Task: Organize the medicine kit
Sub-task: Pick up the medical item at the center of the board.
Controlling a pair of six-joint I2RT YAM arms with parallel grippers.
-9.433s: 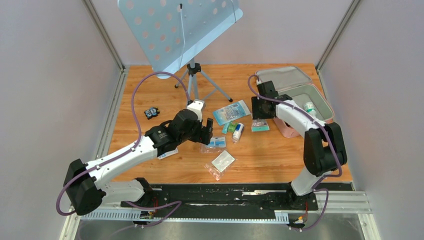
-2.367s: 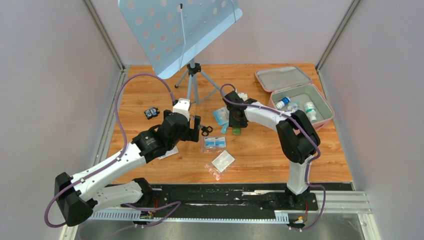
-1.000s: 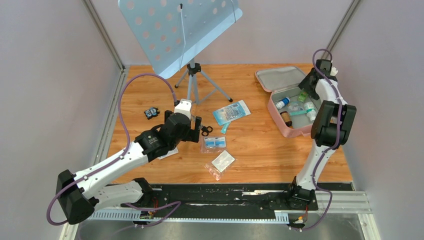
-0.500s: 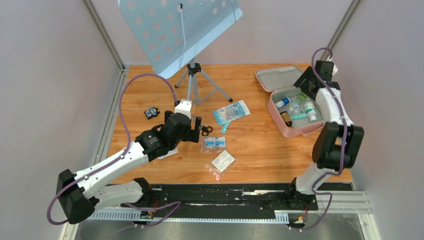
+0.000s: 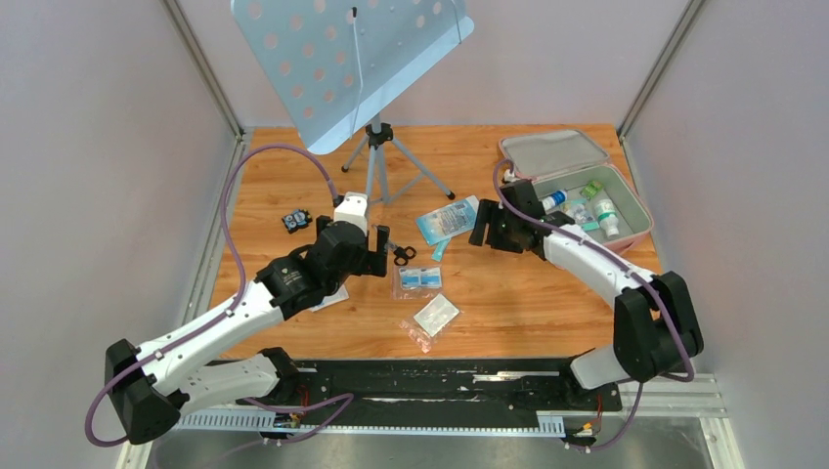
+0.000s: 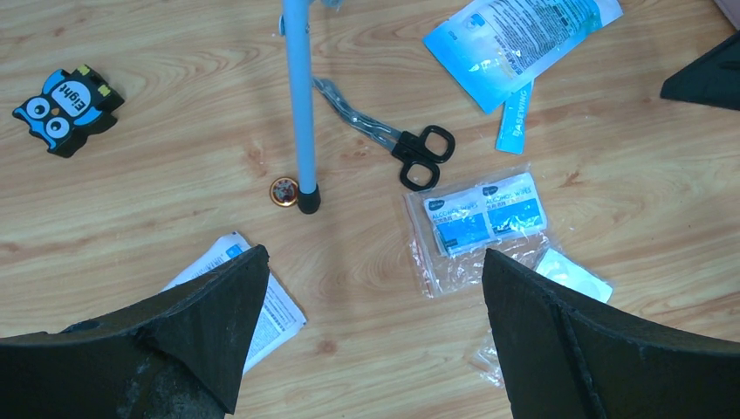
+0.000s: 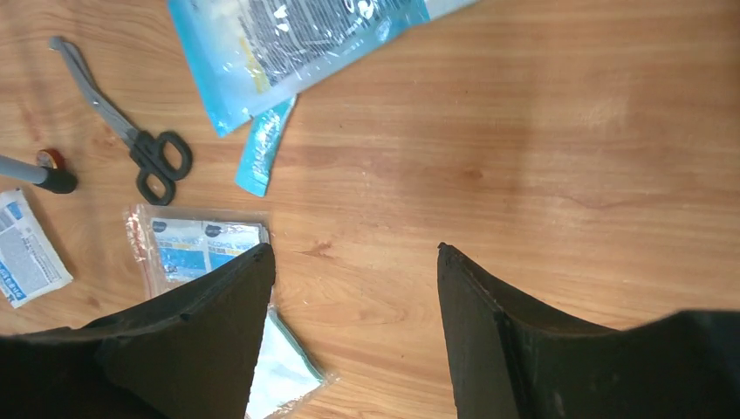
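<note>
Scissors [image 6: 410, 150]: one pair. Blue-white pouch [image 6: 519, 39]: one. Teal sachet [image 6: 515, 118]: one. Clear bags, two: alcohol-pad bag [image 6: 478, 225] (two pads inside), white-pad bag [image 5: 435, 316]. Leaflet [image 6: 281, 312]: one. Owl block [image 6: 65, 100]: one. Music stand [image 5: 352, 59]: one. Medicine kit [image 5: 552, 154]: one.

Right gripper [image 5: 481, 230] has withdrawn from over the kit [image 5: 547, 154] to mid-table, jaws apart and empty, just beside the blue packet [image 5: 450, 219]. Green item [image 5: 591, 189] and bottle [image 5: 553, 198], formerly on the table, now lie inside the kit.
</note>
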